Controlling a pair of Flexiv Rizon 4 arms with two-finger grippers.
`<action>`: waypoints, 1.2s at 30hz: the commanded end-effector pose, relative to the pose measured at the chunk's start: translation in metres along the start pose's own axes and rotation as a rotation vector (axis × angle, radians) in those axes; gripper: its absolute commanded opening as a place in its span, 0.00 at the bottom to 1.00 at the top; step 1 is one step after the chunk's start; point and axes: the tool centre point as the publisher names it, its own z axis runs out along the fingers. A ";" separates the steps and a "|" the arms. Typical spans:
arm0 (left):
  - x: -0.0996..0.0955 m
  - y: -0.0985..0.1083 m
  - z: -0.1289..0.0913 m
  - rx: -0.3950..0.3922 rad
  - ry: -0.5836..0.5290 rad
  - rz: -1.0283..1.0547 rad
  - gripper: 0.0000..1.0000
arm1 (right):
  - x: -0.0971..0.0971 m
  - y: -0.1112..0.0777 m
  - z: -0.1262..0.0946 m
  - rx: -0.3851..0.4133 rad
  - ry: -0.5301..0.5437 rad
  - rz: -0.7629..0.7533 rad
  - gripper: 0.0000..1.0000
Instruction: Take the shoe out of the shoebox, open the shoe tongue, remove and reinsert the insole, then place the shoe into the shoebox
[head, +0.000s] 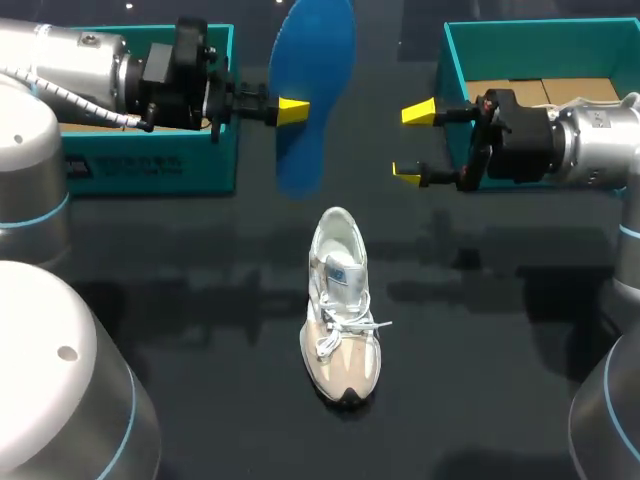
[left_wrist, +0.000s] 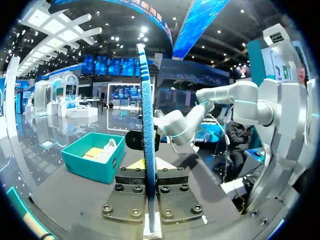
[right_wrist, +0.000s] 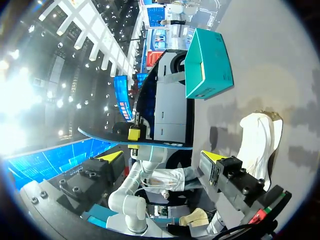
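Insole (head: 320, 60) is clamped in left end effector (head: 295, 110), right end effector (head: 412, 142) is released at 3 o'clock, shoe (head: 342, 300) stands on worktop (head: 200, 330) at 6 o'clock.

The left gripper (head: 295, 110) comes in from the left at the far side and holds a blue insole (head: 315, 60) on edge above the dark table (head: 200, 400). To its right the right gripper (head: 412, 143) hangs with fingers spread, apart from the insole. A pale shoe (head: 342, 305) stands upright nearer, toe toward the near edge. A left teal box (head: 150, 165) and a right teal box (head: 460, 60) sit at the far corners.
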 end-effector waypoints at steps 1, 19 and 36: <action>-0.006 -0.002 0.000 -0.014 0.084 -0.249 0.00 | 0.000 -0.001 0.000 -0.001 -0.003 0.001 1.00; -0.011 0.006 0.004 0.129 0.058 -0.955 0.00 | 0.000 -0.001 0.000 -0.001 -0.003 0.001 1.00; -0.018 0.042 0.023 0.187 -0.049 -1.265 0.00 | 0.000 -0.001 0.000 -0.001 -0.003 0.001 1.00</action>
